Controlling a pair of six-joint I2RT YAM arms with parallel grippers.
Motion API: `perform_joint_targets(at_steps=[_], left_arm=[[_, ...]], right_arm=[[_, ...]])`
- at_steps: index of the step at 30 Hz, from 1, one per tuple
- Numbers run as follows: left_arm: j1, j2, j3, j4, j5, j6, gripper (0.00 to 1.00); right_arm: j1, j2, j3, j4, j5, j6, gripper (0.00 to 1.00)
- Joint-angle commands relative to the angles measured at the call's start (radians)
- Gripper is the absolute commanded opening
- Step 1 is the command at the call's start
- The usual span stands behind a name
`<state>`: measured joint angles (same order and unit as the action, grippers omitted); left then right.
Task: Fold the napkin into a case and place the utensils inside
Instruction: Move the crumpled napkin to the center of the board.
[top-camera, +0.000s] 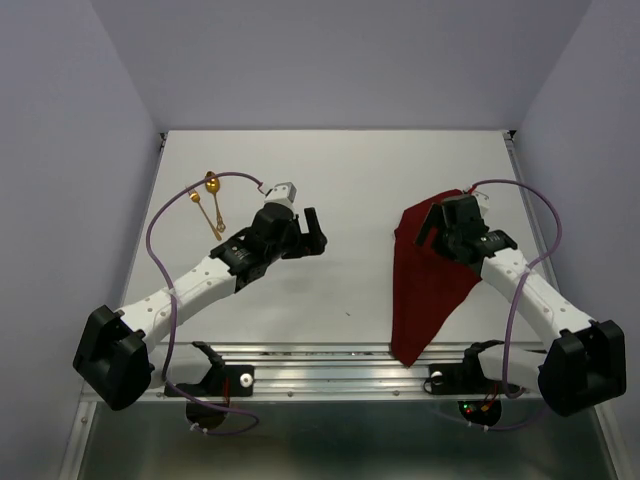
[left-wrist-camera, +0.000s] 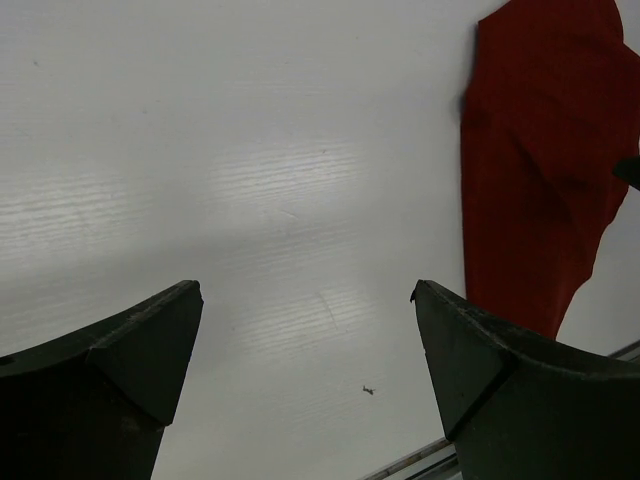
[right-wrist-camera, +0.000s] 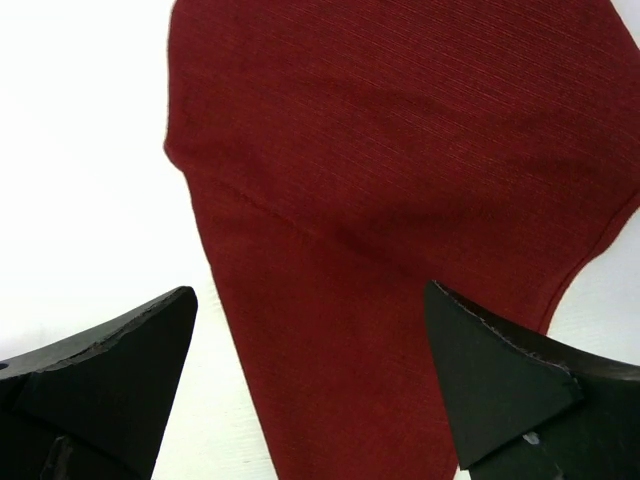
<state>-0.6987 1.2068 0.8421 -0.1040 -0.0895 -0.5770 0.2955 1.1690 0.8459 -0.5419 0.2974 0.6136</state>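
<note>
On the right side of the white table (top-camera: 340, 170) lies the dark red napkin (top-camera: 425, 290), loose and uneven, wide at its far end and narrowing to a point that reaches the metal rail (top-camera: 330, 352) at the near edge. A soft crease runs across the napkin in the right wrist view (right-wrist-camera: 400, 150). The right gripper (top-camera: 437, 222) hangs over the napkin's far part with its claw spread wide and nothing between the fingers (right-wrist-camera: 110, 360); they do not touch the cloth. Left of centre, the left gripper (top-camera: 318, 232) is also wide open and empty over bare table, well apart from the napkin. At the far left, the gold utensils (top-camera: 212, 210), the spoon (top-camera: 211, 183) among them, lie close together on the table, behind the left arm.
</note>
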Motion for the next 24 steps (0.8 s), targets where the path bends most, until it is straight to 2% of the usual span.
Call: perform_joint_targets(at_steps=[1,5,9,15,19,24], left_arm=[[-0.004,-0.016,0.045,-0.011,-0.049,0.0,0.99],[-0.002,-0.013,0.045,-0.019,-0.058,-0.018,0.99],[-0.004,-0.004,0.064,-0.06,-0.067,-0.021,0.99],[-0.002,-0.021,0.064,-0.091,-0.09,-0.037,0.99],[-0.002,-0.01,0.054,-0.082,-0.064,-0.044,0.99],[-0.004,0.02,0.049,-0.051,-0.027,-0.058,0.99]], right_arm=[[0.002,-0.014,-0.01,0.013,0.065,-0.003,1.0],[0.002,0.007,0.004,-0.039,0.114,0.015,1.0],[0.002,0.038,0.021,-0.148,0.12,0.148,1.0],[0.002,0.054,0.035,-0.323,0.0,0.257,1.0],[0.002,-0.054,-0.004,-0.345,-0.127,0.238,1.0],[0.002,-0.19,-0.149,-0.349,-0.201,0.291,1.0]])
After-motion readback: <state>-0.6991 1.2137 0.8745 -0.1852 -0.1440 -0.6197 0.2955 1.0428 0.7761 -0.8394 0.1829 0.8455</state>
